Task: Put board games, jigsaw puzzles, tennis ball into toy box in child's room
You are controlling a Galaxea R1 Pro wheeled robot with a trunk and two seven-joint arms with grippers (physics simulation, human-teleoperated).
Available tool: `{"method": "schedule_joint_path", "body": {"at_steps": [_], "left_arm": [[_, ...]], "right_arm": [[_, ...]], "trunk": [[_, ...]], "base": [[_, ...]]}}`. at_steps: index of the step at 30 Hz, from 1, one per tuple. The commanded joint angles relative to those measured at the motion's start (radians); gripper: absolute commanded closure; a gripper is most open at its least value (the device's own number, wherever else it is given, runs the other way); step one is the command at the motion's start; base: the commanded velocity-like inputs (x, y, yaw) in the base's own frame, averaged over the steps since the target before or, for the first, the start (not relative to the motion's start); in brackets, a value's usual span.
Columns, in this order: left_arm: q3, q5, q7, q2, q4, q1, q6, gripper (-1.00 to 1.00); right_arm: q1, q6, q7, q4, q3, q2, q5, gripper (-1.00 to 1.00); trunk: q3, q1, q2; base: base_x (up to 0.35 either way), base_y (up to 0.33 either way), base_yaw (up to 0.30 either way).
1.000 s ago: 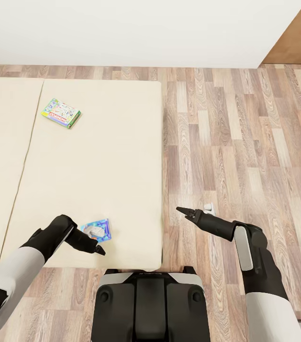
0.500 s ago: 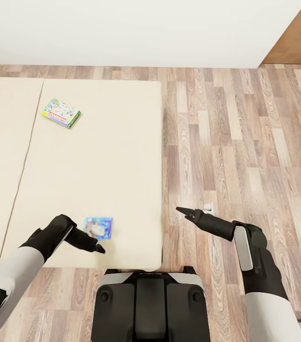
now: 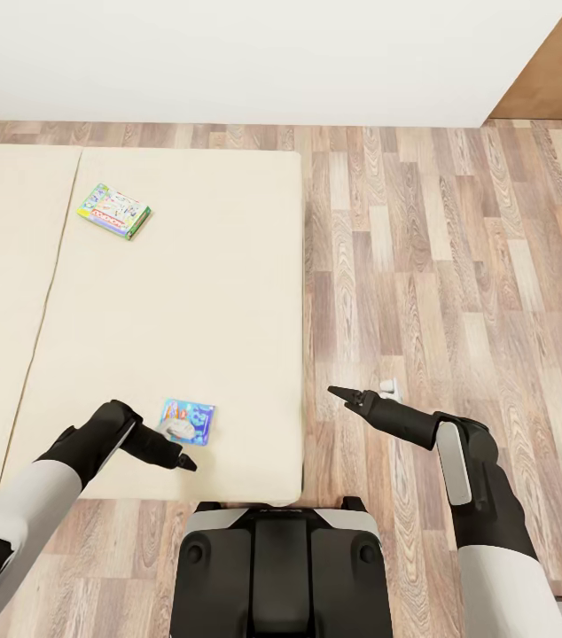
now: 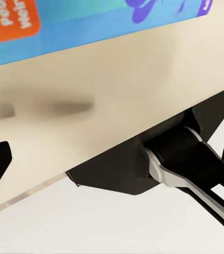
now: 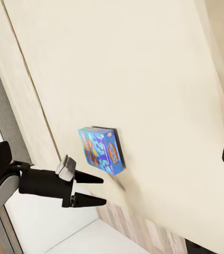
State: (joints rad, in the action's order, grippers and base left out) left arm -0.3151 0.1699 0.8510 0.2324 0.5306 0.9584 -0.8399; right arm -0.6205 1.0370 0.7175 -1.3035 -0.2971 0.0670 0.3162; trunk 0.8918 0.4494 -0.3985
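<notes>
Blue board game lies flat near the bed's front edge, just ahead of the left gripper.

The right wrist view shows that gripper's fingers parted and empty beside the box; a second ago the box stood tilted against them. The green-edged board game lies toward the far edge. The right gripper hovers over the floor, its state unclear.
</notes>
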Motion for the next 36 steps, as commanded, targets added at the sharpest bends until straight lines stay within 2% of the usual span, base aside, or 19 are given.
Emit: {"method": "schedule_joint_path", "body": {"at_steps": [1,14,27,36], "left_arm": [[0.0,0.01,0.009,0.001,0.002,0.0,0.0,-1.0],[0.058,0.008,0.015,0.001,0.004,0.0,0.003,-1.0],[0.069,0.007,0.026,0.006,0.015,0.0,0.007,-1.0],[0.076,0.006,0.028,0.022,0.017,0.001,0.007,-1.0]], "right_arm": [[-0.001,0.005,0.008,0.0,-0.003,0.001,-0.006,-1.0],[-0.001,0.005,0.008,0.0,-0.004,0.001,-0.006,-1.0],[-0.001,0.005,0.007,0.0,-0.004,0.001,-0.006,-1.0],[-0.001,0.005,0.008,0.0,-0.003,0.001,-0.006,-1.0]], "trunk": [[0.001,0.001,-0.002],[0.001,0.001,-0.002],[0.001,0.001,-0.002],[0.001,0.001,-0.002]], "base": [[0.0,0.0,0.0],[0.0,0.0,0.0],[0.0,0.0,0.0],[0.0,0.0,0.0]]}}
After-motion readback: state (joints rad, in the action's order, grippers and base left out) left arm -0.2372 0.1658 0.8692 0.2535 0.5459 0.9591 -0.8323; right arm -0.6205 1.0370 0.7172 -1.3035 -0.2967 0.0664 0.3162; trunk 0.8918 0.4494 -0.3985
